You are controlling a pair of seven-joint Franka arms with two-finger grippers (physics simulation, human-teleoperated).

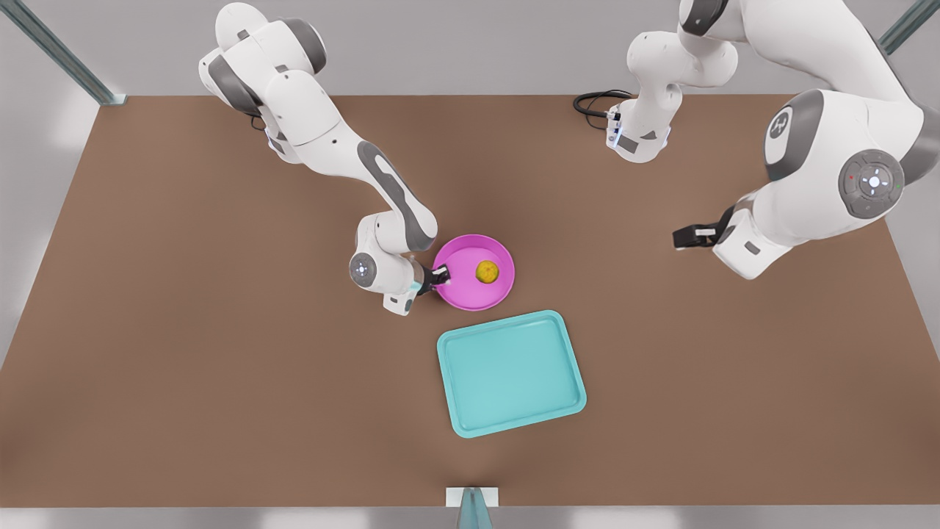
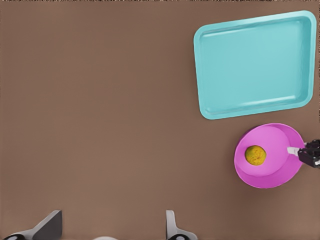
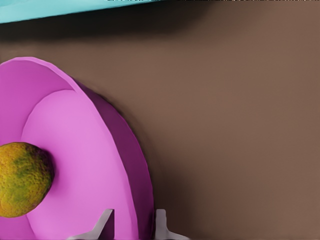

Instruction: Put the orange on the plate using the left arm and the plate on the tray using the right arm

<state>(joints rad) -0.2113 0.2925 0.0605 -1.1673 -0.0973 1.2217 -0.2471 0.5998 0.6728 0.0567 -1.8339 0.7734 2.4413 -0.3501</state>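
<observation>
The orange [image 1: 487, 271] lies inside the magenta plate [image 1: 470, 294], which rests on the brown table just behind the teal tray [image 1: 512, 372]. My right gripper [image 1: 440, 276], on the arm at the front view's left, straddles the plate's rim on the side away from the orange. In the right wrist view its fingertips [image 3: 159, 224] sit close on either side of the plate [image 3: 90, 150] wall, shut on it, with the orange [image 3: 22, 179] nearby. My left gripper [image 2: 111, 229] hangs open high above the table, well away from the plate [image 2: 275, 170], orange [image 2: 255, 155] and tray [image 2: 255, 65].
The left arm's big white links [image 1: 822, 184] hover over the table at the front view's right. A black cable [image 1: 596, 101] lies by that arm's base. Bare brown tabletop [image 1: 220, 353] surrounds the tray and plate.
</observation>
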